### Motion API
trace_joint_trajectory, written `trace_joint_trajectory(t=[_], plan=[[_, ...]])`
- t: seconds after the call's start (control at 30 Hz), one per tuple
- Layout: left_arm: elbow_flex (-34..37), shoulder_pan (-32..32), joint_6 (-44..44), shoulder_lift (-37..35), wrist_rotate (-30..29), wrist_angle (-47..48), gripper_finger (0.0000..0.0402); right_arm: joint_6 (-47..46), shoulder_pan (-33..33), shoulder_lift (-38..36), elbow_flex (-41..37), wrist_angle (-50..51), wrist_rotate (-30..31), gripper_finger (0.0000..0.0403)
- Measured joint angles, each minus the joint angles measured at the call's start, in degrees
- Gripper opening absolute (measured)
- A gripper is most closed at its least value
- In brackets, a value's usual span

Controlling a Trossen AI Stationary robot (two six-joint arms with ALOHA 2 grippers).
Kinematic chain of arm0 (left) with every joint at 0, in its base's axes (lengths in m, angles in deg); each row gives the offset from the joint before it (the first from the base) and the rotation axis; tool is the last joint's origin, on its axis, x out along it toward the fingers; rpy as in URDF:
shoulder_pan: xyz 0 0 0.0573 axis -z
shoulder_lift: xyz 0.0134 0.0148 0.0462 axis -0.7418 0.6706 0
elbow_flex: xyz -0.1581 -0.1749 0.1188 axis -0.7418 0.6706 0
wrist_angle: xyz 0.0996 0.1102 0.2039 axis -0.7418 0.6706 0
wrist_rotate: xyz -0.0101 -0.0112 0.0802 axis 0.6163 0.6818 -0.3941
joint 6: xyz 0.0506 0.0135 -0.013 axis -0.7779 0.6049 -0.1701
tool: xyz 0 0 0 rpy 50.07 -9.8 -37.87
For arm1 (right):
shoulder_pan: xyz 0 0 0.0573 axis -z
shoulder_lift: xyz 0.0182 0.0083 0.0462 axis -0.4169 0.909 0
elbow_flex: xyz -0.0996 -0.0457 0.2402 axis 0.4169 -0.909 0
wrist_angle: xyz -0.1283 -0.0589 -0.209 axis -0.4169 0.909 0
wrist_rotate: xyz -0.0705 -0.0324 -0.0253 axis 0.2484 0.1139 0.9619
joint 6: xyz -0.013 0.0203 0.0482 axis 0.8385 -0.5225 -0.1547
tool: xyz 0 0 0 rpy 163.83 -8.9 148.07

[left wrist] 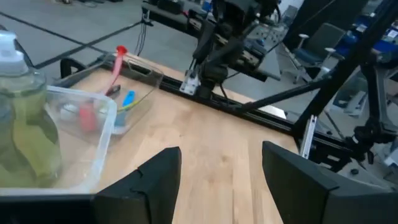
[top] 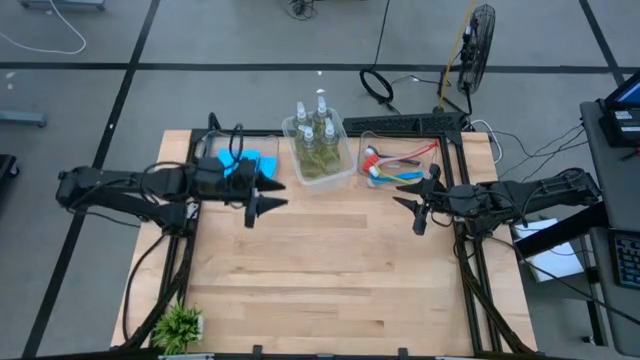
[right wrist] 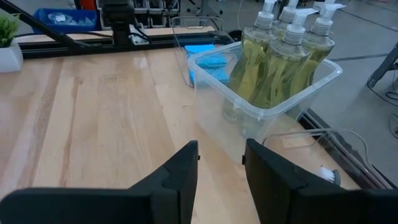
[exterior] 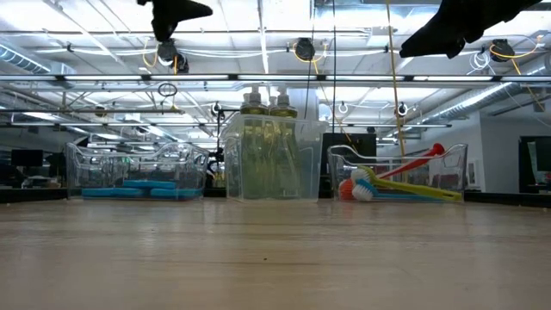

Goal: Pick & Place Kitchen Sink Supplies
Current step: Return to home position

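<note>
Stock on your table (top: 330,270), pale wood planks in a dark metal frame, placed from the middle bin (top: 346,180):

1. Middle bin: clear plastic, rectangular, with rounded corners. It holds four clear bottles (top: 318,135) of yellow-green liquid with white pump tops, standing upright and packed close.
2. Left bin (top: 271,150): clear plastic, just beside the middle bin on the left arm's side. Flat blue rectangular sponges (top: 240,160) lie on its floor; you cannot count them from here.
3. Right bin (top: 402,141): clear plastic, just beside the middle bin on the right arm's side. It holds thin long-handled brushes (top: 395,172) with red, blue and yellow-green handles. Most lie flat, and one red handle leans up against the wall.
4. Plant (top: 180,325): small, green and leafy, at the table corner well apart from the middle bin on the left arm's side.
5. Left pincer (top: 265,200): above bare wood, near the middle bin beside the left bin. Its dark angular fingers (left wrist: 155,180) are spread wide and grip nothing.
6. Right pincer (top: 411,212): above bare wood near the right bin. Its fingers (right wrist: 177,171) are parted by a narrower gap and hold nothing.
</note>
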State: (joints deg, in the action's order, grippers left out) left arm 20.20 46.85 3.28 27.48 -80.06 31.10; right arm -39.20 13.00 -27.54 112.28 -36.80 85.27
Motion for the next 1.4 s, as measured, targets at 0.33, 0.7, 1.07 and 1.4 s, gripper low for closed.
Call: trace_joint_trajectory(t=[0.33, 0.7, 1.07, 1.4], plan=[[6.40, 0.86, -5.17, -18.14, -3.89, 2.47, 0.0225, -1.47, 0.02, -6.35, 0.00, 2.76, -2.93, 0.0121], [19.95, 3.80, -5.49, -38.56, -5.46, 5.16, 0.0225, -3.11, 0.02, -16.08, -0.84, 6.99, -3.00, 0.0118], [28.37, 6.32, -5.51, -52.05, -4.61, 10.73, 0.0225, -6.56, -0.01, -23.33, -11.35, 1.93, -13.60, 0.0115], [28.40, 8.03, -9.76, -53.95, -4.00, 14.28, 0.0225, -5.97, -0.01, -35.68, -16.14, 2.53, -13.48, 0.0114]])
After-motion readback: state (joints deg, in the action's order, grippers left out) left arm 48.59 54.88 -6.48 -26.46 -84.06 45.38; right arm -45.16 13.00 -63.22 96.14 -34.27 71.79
